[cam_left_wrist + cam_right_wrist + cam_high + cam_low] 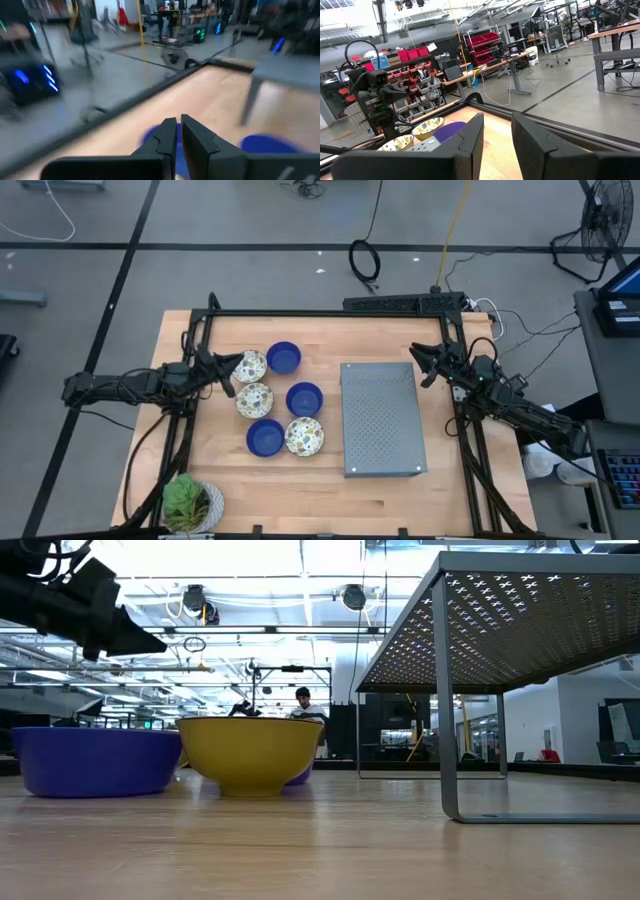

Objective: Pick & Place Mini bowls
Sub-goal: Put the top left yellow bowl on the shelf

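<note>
Six small round mini bowls, three glossy blue, three cream floral, clustered left of grey perforated metal stand (384,420). Left gripper (228,370) nearly closed, empty, beside far floral bowl (250,365); neighbouring far blue bowl (284,358) could be knocked. Right gripper (428,365) parted, empty, far right.
</note>
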